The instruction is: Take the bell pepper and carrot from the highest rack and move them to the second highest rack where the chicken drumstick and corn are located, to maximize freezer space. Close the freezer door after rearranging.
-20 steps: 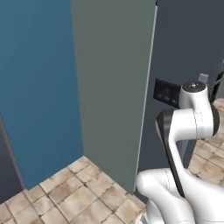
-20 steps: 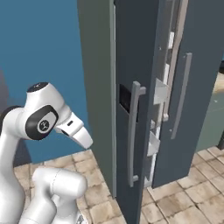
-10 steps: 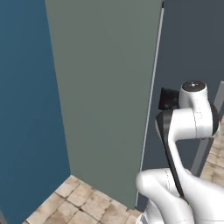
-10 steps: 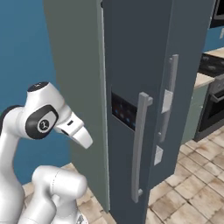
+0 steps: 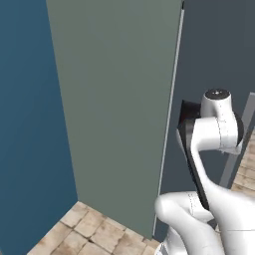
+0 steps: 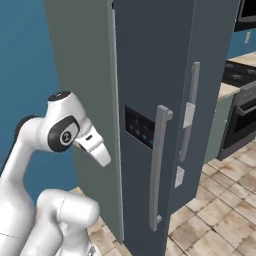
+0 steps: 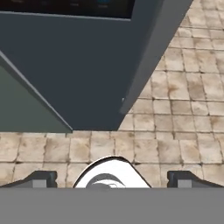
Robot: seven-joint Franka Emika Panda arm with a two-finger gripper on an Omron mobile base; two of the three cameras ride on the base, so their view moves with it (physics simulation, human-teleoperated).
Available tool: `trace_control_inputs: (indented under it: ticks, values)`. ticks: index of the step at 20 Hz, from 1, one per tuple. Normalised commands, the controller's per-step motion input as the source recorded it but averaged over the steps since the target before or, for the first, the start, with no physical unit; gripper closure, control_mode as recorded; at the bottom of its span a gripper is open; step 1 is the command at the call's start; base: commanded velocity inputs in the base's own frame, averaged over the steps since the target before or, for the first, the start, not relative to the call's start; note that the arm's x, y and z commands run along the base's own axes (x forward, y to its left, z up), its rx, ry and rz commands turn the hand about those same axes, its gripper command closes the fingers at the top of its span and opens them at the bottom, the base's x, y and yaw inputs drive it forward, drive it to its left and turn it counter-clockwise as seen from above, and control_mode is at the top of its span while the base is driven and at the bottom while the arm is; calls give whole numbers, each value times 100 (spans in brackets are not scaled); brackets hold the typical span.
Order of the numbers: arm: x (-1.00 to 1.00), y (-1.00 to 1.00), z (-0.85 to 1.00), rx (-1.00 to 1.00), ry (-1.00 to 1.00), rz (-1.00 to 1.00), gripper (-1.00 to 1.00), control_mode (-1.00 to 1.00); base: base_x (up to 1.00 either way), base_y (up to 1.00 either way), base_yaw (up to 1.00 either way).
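— Two handles show from the right base view: the long grey bar handle (image 6: pixel 157 170) on the dark grey freezer door (image 6: pixel 145 65), and a second grey bar handle (image 6: pixel 189 110) farther right. That door is open.

— And from the left?

— From the left base view you get the flat grey-green side panel (image 5: pixel 114 109) of the cabinet, a deep blue wall (image 5: pixel 25 124) beside it, and the white robot arm (image 5: pixel 214 134) rising at lower right. The right base view shows the black display panel (image 6: pixel 139 128) set in the door, and alone adds the dark built-in oven (image 6: pixel 245 117) with a pale countertop (image 6: pixel 230 89) at the far right.

— The floor?

— Beige stone floor tiles (image 7: pixel 175 144), seen plainly in the hand view, which looks down past the door's lower corner.

— The gripper?

— The two-finger gripper (image 7: pixel 112 179) is spread wide, its small dark fingertips (image 7: pixel 41 178) far apart at the frame's two sides, with nothing between them. It hangs level with the display panel, just beside the door, and does not touch it.

— The bell pepper and the carrot?

— I cannot tell where they lie; the open door stands between the fingers and whatever is inside.
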Motion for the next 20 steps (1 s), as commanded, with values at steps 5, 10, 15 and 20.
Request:
trace_control_inputs:
  ticks: [5, 10, 15, 20]
  values:
    - [85, -22, -17, 3, -4, -2, -100, -100, 0, 0, 0]
    - [76, -35, -29, 0, -18, 0, -100, -100, 0, 0, 0]
    - [76, -33, -28, 0, -13, 0, -100, -100, 0, 0, 0]
    - [80, -34, -23, 0, -4, 0, -100, -100, 0, 0, 0]
